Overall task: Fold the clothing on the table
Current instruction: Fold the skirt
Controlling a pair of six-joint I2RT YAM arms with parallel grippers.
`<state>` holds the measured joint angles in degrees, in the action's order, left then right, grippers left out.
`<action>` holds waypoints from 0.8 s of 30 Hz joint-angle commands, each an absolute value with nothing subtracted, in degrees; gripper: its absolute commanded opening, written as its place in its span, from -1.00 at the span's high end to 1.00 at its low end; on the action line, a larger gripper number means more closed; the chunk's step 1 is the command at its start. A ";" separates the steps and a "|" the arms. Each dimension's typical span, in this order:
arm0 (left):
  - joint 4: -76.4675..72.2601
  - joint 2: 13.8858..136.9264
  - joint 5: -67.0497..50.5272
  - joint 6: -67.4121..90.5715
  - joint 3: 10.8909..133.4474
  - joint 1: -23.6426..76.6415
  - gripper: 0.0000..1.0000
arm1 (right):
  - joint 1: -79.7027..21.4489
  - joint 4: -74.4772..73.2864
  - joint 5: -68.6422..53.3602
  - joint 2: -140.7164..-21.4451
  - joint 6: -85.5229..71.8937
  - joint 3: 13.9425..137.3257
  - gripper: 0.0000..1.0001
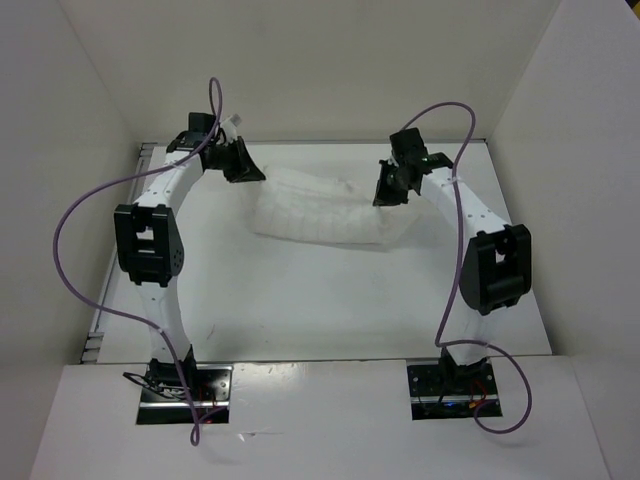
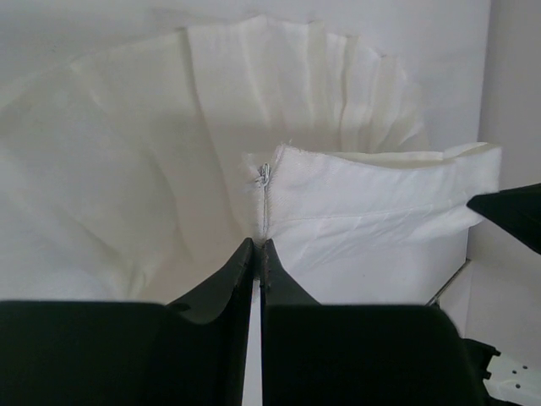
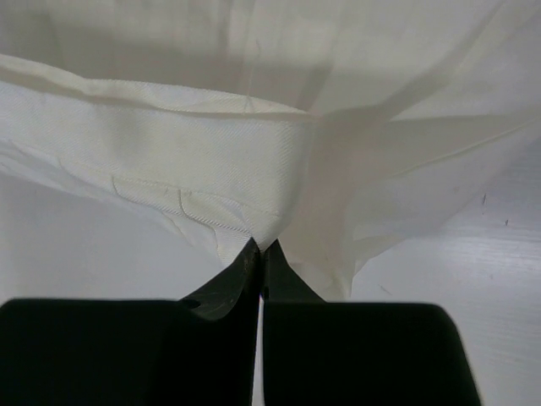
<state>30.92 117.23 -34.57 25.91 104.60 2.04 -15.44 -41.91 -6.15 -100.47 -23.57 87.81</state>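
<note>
The clothing [image 1: 320, 212] is a wrinkled white bundle held up over the back middle of the white table [image 1: 300, 300], stretched between both grippers. My left gripper [image 1: 250, 170] is at its left end. In the left wrist view the jaws [image 2: 258, 245] stand almost together, pinching the clothing [image 2: 363, 203] just under a small zipper [image 2: 264, 173]. My right gripper [image 1: 386, 190] is at the right end. In the right wrist view it [image 3: 260, 245] is shut on a hemmed fold of the clothing [image 3: 169, 161], which hangs in pleats away from the tips.
White walls [image 1: 90, 150] close in the table at the back and both sides. Purple cables [image 1: 75, 215] loop off each arm. The arm bases [image 1: 185, 390] sit at the near edge. A dark part [image 2: 511, 216] juts in at the right edge of the left wrist view.
</note>
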 commanded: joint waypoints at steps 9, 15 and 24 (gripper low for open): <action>30.33 121.82 -30.49 26.63 110.04 1.67 0.82 | -13.97 -40.95 2.10 -106.88 -20.92 97.21 1.00; 32.43 116.46 -37.34 26.02 121.44 0.27 0.82 | -13.97 -45.43 3.34 -102.31 -15.30 109.93 1.00; 33.41 107.50 -50.26 28.21 137.03 -3.33 0.82 | -13.97 -45.70 1.24 -91.34 -8.62 118.83 1.00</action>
